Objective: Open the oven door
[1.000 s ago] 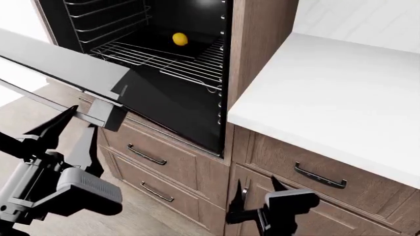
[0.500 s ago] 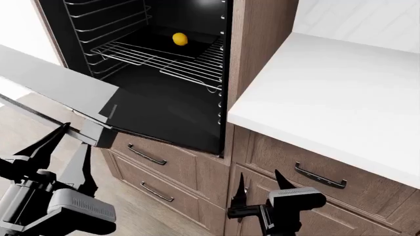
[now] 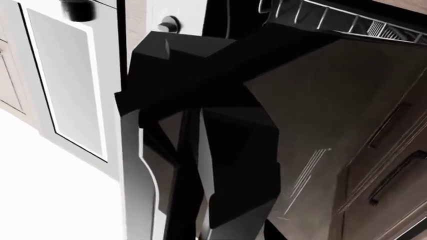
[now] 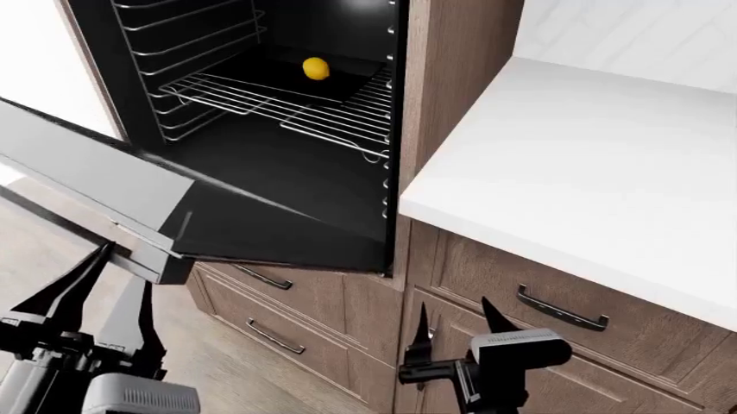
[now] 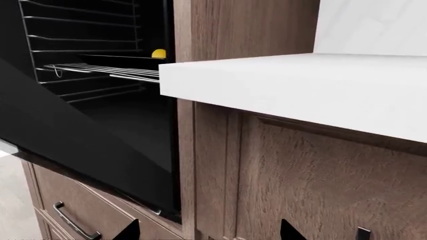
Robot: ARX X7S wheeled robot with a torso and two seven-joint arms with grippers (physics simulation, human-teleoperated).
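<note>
The oven door [image 4: 98, 177] hangs open, tilted down about halfway, its grey frame and bar handle [image 4: 69, 226] at the left and its black glass inner face [image 4: 288, 231] toward the cavity. My left gripper [image 4: 124, 263] is open just below the door's handle edge, fingers spread; whether it touches the handle is unclear. The left wrist view shows mostly the door's dark underside [image 3: 227, 150]. My right gripper [image 4: 455, 321] is open and empty in front of the wood drawers, well right of the door. From the right wrist view, the door [image 5: 73, 145] slopes down at the left.
A lemon [image 4: 316, 68] lies inside the oven behind the wire rack [image 4: 288, 108]. Brown drawers [image 4: 259, 285] sit under the door. A white counter [image 4: 576, 164] juts out at the right above more drawers [image 4: 564, 310]. A white panelled door [image 3: 63, 85] stands beyond the oven.
The oven door has swung further down. My left gripper has dropped lower with the door's edge. The right gripper rose slightly, then held still.
</note>
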